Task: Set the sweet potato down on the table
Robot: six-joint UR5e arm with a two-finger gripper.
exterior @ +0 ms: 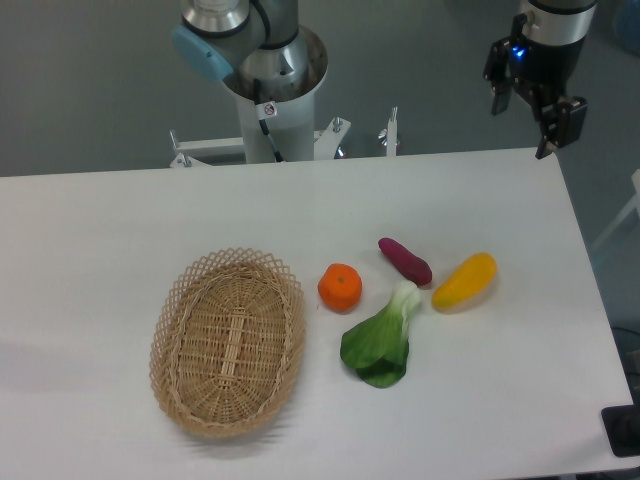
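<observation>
The magenta-purple sweet potato (pixel 405 261) lies on the white table (pixel 120 240), between the round orange and the yellow-orange vegetable. My gripper (pixel 524 122) hangs high above the table's far right corner, well away from the sweet potato. Its two fingers stand apart and hold nothing.
An oval wicker basket (pixel 228 341) sits at the left front. An orange (pixel 340 287), a green leafy vegetable (pixel 381 340) and a yellow-orange oblong vegetable (pixel 464 281) lie around the sweet potato. The robot base (pixel 270 85) stands behind the table.
</observation>
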